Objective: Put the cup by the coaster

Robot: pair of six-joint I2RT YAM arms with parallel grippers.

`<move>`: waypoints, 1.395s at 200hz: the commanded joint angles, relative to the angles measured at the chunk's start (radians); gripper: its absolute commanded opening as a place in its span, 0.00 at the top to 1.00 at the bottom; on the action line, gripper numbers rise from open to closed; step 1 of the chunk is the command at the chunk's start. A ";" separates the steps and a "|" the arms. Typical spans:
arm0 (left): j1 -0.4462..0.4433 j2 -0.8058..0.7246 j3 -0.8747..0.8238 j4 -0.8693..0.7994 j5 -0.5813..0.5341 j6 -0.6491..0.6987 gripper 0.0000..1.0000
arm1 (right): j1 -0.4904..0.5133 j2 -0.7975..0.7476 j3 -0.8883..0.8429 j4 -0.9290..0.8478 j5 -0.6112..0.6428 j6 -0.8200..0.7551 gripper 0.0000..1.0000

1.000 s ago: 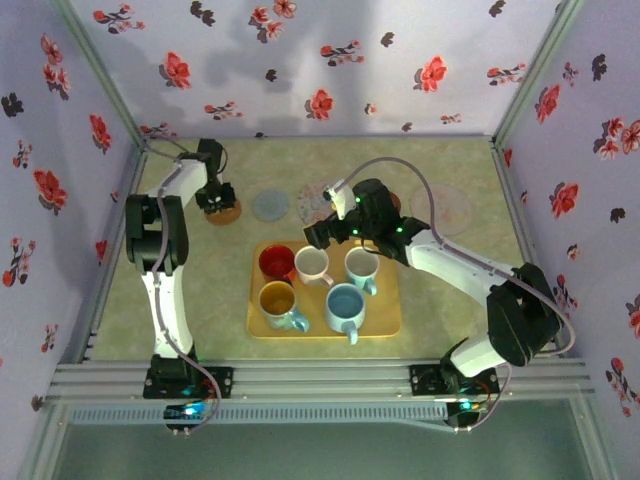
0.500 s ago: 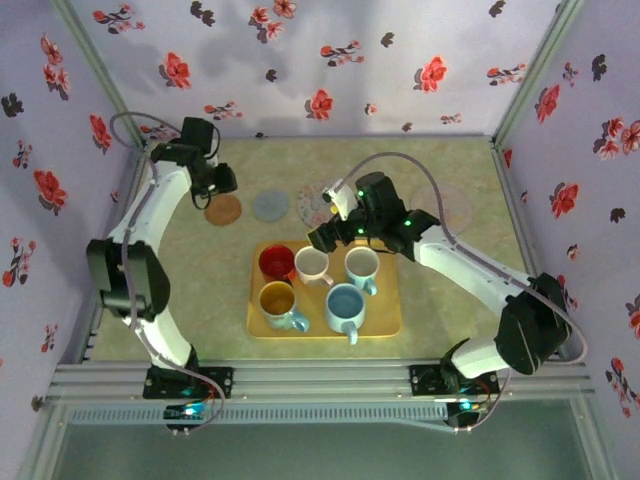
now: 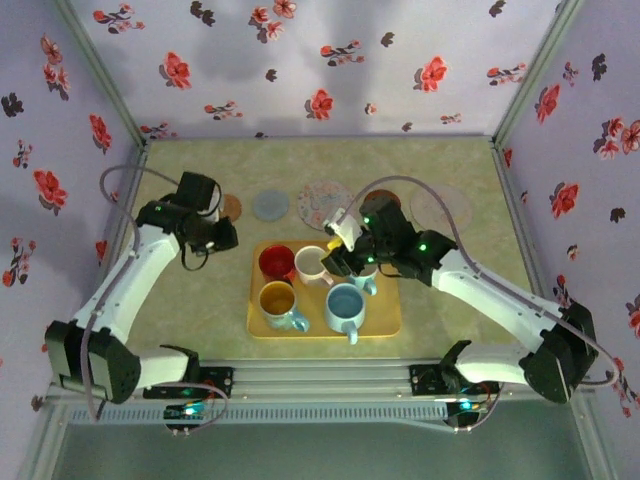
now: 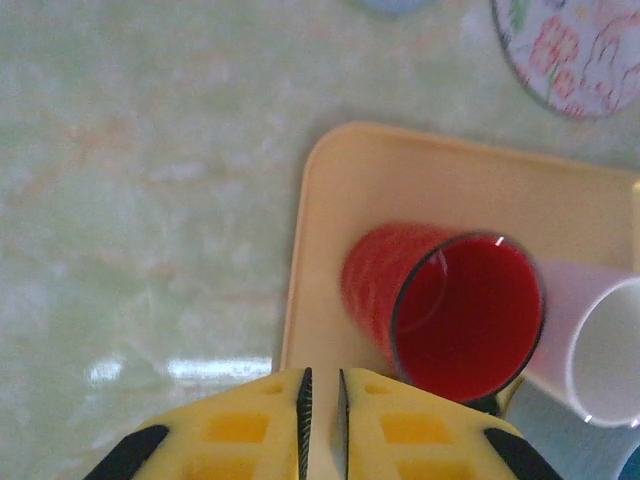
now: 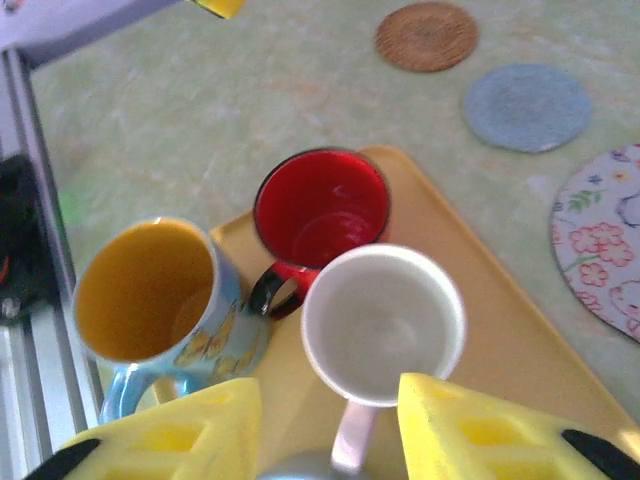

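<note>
Left hand (image 3: 218,238) is hovering over the worktop (image 3: 450,290) just off the far-left corner of the yellow tray (image 3: 385,312). In the left wrist view its pads (image 4: 250,425) are lying almost together with only a thin slit between them, clenched on nothing.

Right hand (image 3: 338,262) is hanging over the far edge of the tray, jaws partly open and closing. In the right wrist view the white cup (image 5: 383,318) is sitting just ahead of the gap, its handle pointing back between the two pads (image 5: 480,430); no contact is showing.

White cup is standing upright in the tray's far row. The red cup (image 3: 276,262) is sitting at the far-left corner, touching or nearly touching it. A yellow-lined mug (image 3: 277,299) is sitting at the near-left corner, with a blue cup (image 3: 345,305) beside it along the near edge.

Coasters are lying in a row toward the worktop's far edge: a brown woven coaster (image 5: 427,35), a grey-blue coaster (image 3: 270,205) and a floral coaster (image 3: 318,202), all apart from the tray.
</note>
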 commanded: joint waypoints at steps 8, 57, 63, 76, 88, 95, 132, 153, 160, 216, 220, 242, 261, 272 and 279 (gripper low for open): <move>-0.041 -0.095 -0.143 -0.008 0.057 -0.078 0.84 | 0.069 -0.019 -0.048 -0.018 0.071 0.000 0.74; -0.121 -0.231 -0.375 0.147 0.112 -0.224 0.90 | 0.186 -0.005 -0.121 0.018 0.166 0.027 0.98; -0.134 -0.241 -0.392 0.155 0.110 -0.236 0.91 | 0.199 0.002 -0.123 0.015 0.178 0.029 0.99; -0.155 -0.258 -0.431 0.180 0.110 -0.265 0.92 | 0.220 0.018 -0.126 0.014 0.197 0.031 1.00; -0.177 -0.269 -0.463 0.208 0.110 -0.291 0.94 | 0.234 0.034 -0.127 0.013 0.206 0.034 1.00; -0.189 -0.271 -0.477 0.221 0.110 -0.303 0.94 | 0.241 0.043 -0.125 0.012 0.210 0.034 1.00; -0.237 -0.262 -0.534 0.286 0.105 -0.355 0.94 | 0.255 0.114 -0.095 -0.024 0.230 -0.019 1.00; -0.253 -0.247 -0.549 0.312 0.105 -0.376 0.96 | 0.255 0.141 -0.082 -0.032 0.198 -0.043 1.00; -0.260 -0.244 -0.543 0.306 0.100 -0.383 0.97 | 0.256 0.150 -0.077 -0.033 0.191 -0.050 1.00; -0.332 -0.275 -0.536 0.307 0.051 -0.459 0.96 | 0.271 0.245 -0.002 -0.069 0.134 -0.073 1.00; -0.335 -0.274 -0.535 0.303 0.047 -0.460 0.96 | 0.273 0.252 0.000 -0.068 0.133 -0.076 1.00; -0.341 -0.274 -0.539 0.302 0.029 -0.466 0.96 | 0.288 0.291 0.020 -0.073 0.125 -0.091 1.00; -0.341 -0.263 -0.542 0.318 0.020 -0.465 0.96 | 0.299 0.305 0.029 -0.068 0.111 -0.103 1.00; -0.341 -0.254 -0.539 0.321 0.016 -0.462 0.96 | 0.299 0.309 0.030 -0.062 0.103 -0.106 1.00; -0.341 -0.247 -0.535 0.318 0.011 -0.459 0.96 | 0.299 0.309 0.030 -0.061 0.099 -0.107 1.00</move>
